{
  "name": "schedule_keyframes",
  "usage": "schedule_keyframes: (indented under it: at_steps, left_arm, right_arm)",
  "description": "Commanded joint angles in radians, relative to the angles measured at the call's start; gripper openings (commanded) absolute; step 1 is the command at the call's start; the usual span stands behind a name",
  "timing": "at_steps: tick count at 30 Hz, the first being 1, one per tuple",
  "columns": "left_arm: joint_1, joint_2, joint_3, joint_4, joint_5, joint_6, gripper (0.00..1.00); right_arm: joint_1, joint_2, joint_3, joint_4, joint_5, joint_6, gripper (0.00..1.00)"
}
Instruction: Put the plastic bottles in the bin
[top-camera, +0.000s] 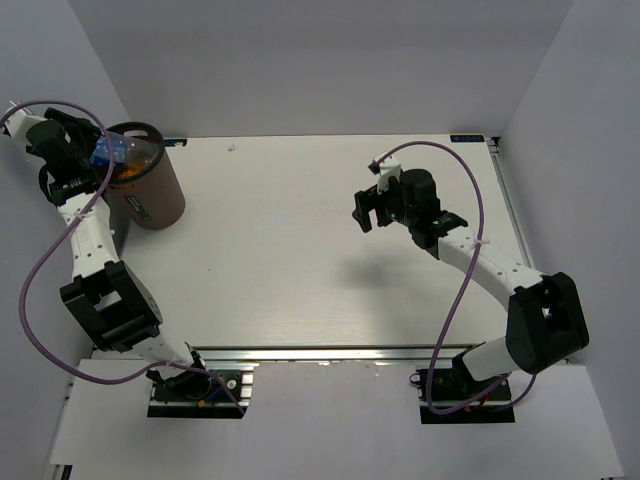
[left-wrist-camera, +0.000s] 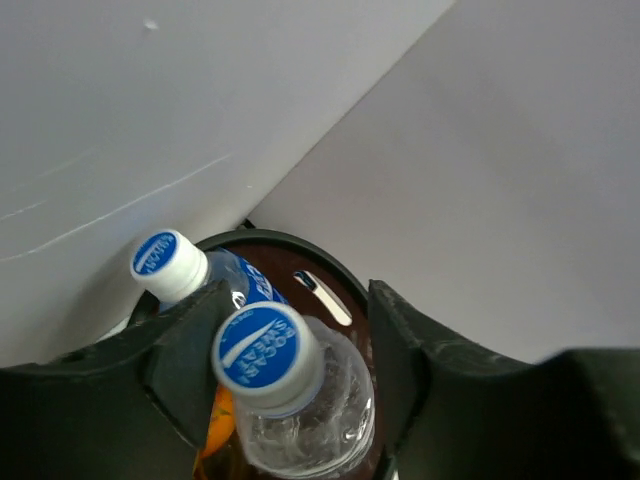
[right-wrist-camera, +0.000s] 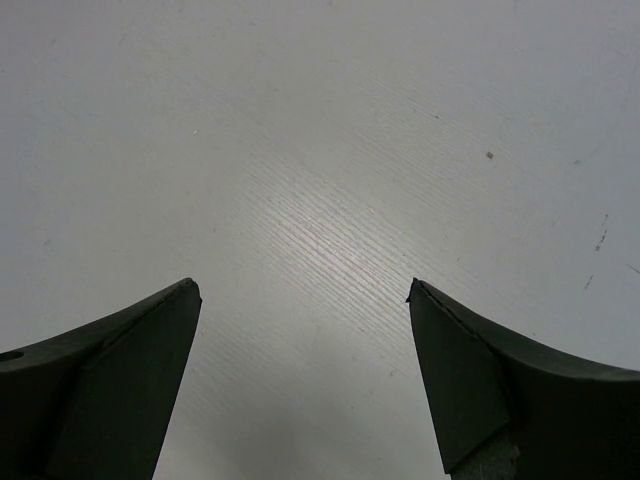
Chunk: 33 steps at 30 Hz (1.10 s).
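Note:
The dark-brown bin (top-camera: 160, 200) stands at the table's far left corner. My left gripper (top-camera: 100, 158) hangs over its left rim, opening around a clear bottle (top-camera: 112, 150) with a blue label. In the left wrist view this bottle (left-wrist-camera: 290, 400), with a blue-and-white cap, sits between my fingers (left-wrist-camera: 400, 350) above the bin's black rim (left-wrist-camera: 290, 240). A second blue-capped bottle (left-wrist-camera: 170, 265) leans inside the bin behind my left finger. An orange-filled bottle (left-wrist-camera: 222, 420) lies lower in the bin. My right gripper (top-camera: 362, 212) is open and empty above bare table (right-wrist-camera: 320, 200).
White walls close in the table at the back and both sides, and the bin stands close to the left wall. A metal rail (top-camera: 505, 190) runs along the table's right edge. My right arm reaches over the right half of the table.

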<state>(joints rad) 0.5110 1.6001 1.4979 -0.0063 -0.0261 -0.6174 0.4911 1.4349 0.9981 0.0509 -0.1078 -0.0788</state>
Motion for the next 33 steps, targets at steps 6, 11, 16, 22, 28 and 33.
schedule_keyframes:
  at_steps: [6,11,16,22,28,33]
  left_arm:
    - [0.001,-0.02,0.008,-0.054,-0.063,0.031,0.76]
    - [0.001,-0.015,0.031,-0.072,-0.051,0.031,0.98]
    - [0.001,-0.023,0.059,-0.083,-0.052,0.031,0.98]
    - [0.003,-0.025,0.205,-0.153,-0.058,0.038,0.98]
    - [0.001,-0.077,0.266,-0.219,-0.084,0.068,0.98]
    - [-0.015,-0.176,0.182,-0.152,0.063,-0.001,0.98]
  right_arm:
    - [-0.003,-0.045,-0.015,0.015,-0.004,0.024,0.89]
    - [-0.003,-0.051,-0.024,0.014,0.005,0.024,0.89]
    - [-0.003,-0.06,-0.026,0.018,0.007,0.025,0.89]
    - [-0.003,-0.085,-0.035,0.036,-0.01,0.024,0.89]
    - [-0.003,-0.117,-0.053,0.053,-0.013,0.024,0.89]
    - [-0.005,-0.178,-0.122,0.11,-0.015,0.054,0.89]
